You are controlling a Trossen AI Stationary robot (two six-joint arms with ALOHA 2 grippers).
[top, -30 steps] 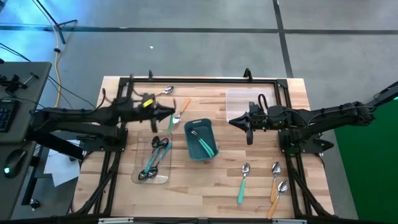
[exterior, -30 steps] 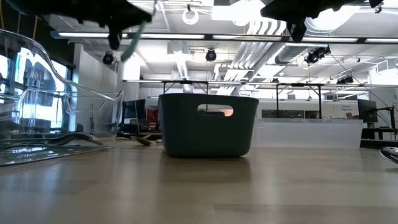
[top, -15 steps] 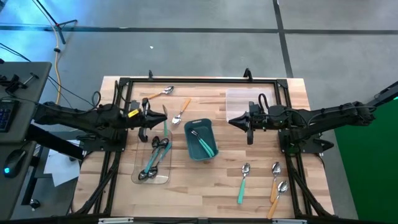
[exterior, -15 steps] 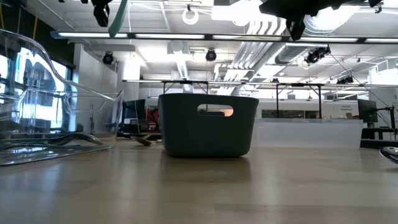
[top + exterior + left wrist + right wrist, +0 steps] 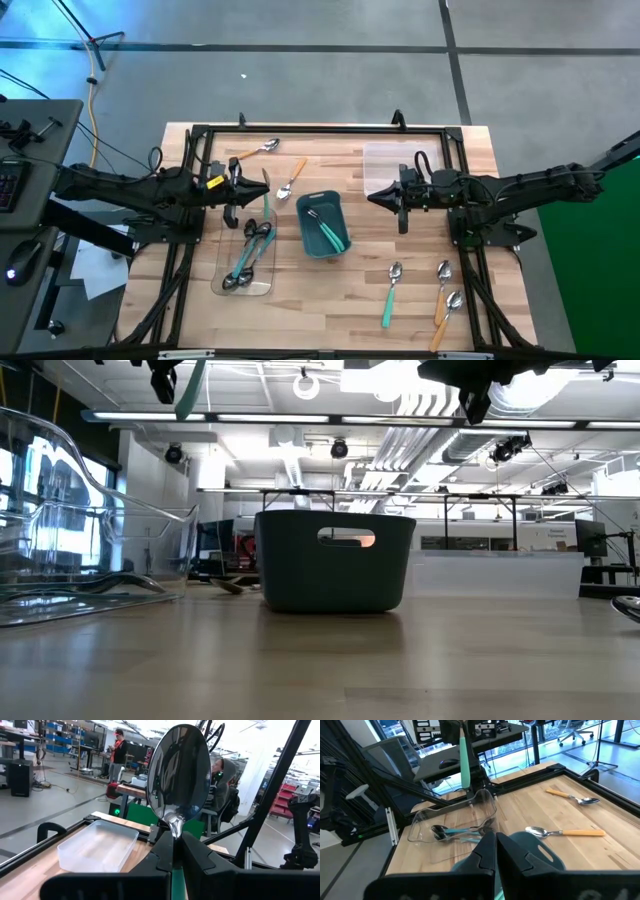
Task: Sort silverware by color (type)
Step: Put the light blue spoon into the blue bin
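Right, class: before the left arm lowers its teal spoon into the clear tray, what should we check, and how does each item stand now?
1. Left gripper shut on the teal spoon: ok.
2. Spoon hangs above the clear tray: ok.
3. Tray holds teal spoons already, a matching colour: ok.
4. Right gripper shut, empty, clear of the tray: ok.
5. Teal bin stands beside the tray, outside the drop path: ok.
6. Height left above the tray: ample, ok.
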